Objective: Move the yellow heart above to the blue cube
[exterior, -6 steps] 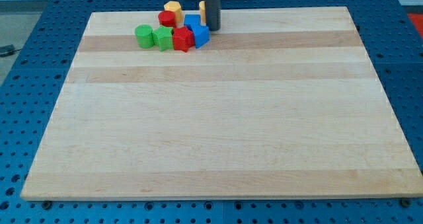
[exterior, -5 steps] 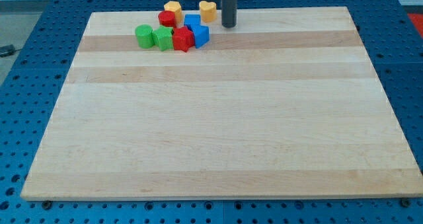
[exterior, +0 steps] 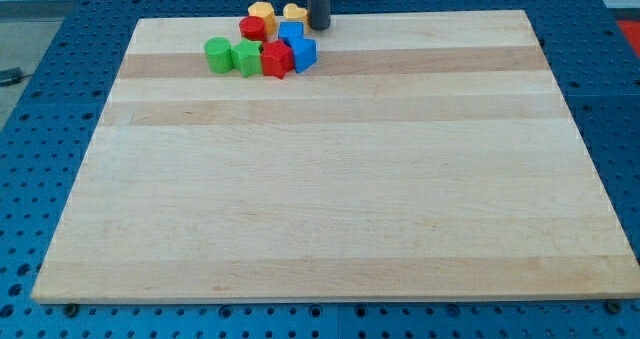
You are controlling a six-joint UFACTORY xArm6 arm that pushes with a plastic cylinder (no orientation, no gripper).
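Note:
The yellow heart (exterior: 295, 15) lies at the board's top edge, just above the blue cube (exterior: 290, 32) and right of another yellow block (exterior: 261, 14). A blue triangular block sits a little lower, at the right end of the cluster. My tip (exterior: 319, 26) stands right against the heart's right side, above and slightly right of the blue triangular block. The dark rod rises from it out of the view's top.
A red cylinder (exterior: 252, 29) lies left of the upper blue block. In the lower row, from the left, are a green cylinder (exterior: 217, 53), a green block (exterior: 245, 57) and a red block (exterior: 276, 59). The wooden board (exterior: 330, 179) lies on a blue perforated table.
My tip moved right and then back to the left. The yellow heart has slid left, closer to the other yellow block and over the upper blue block.

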